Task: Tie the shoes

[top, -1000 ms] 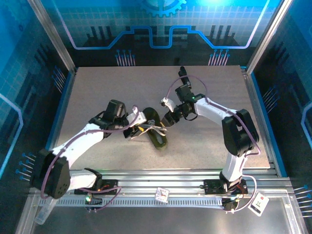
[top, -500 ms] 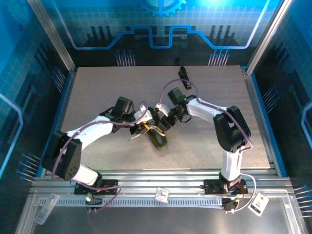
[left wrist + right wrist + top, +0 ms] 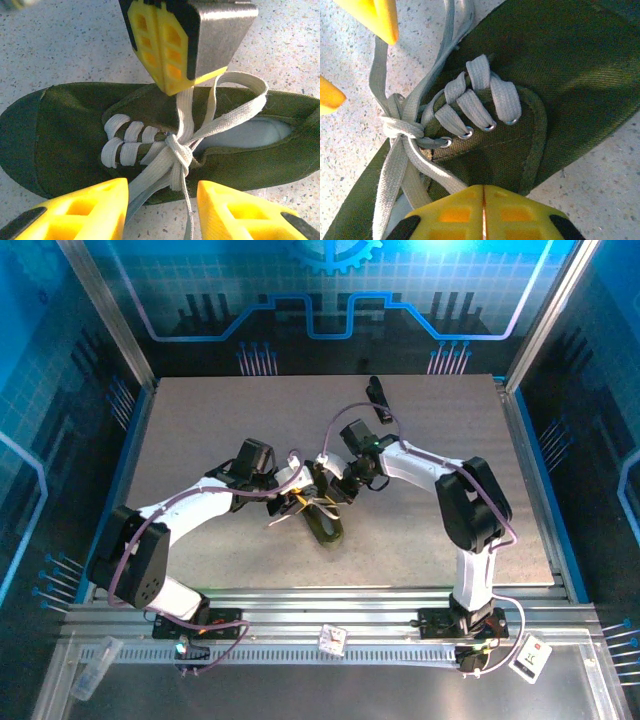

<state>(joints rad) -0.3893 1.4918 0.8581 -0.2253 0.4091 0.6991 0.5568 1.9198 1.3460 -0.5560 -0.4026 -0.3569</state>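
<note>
Shoe top crowded: left claw spread at one side, right claw pinched on laces opposite, narrow gap between. Bare surface all round. Black clip near far edge, well apart.

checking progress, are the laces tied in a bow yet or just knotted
Just knotted: the laces make one simple knot over the shoe, with a single loose loop and trailing ends, no finished bow.
</note>
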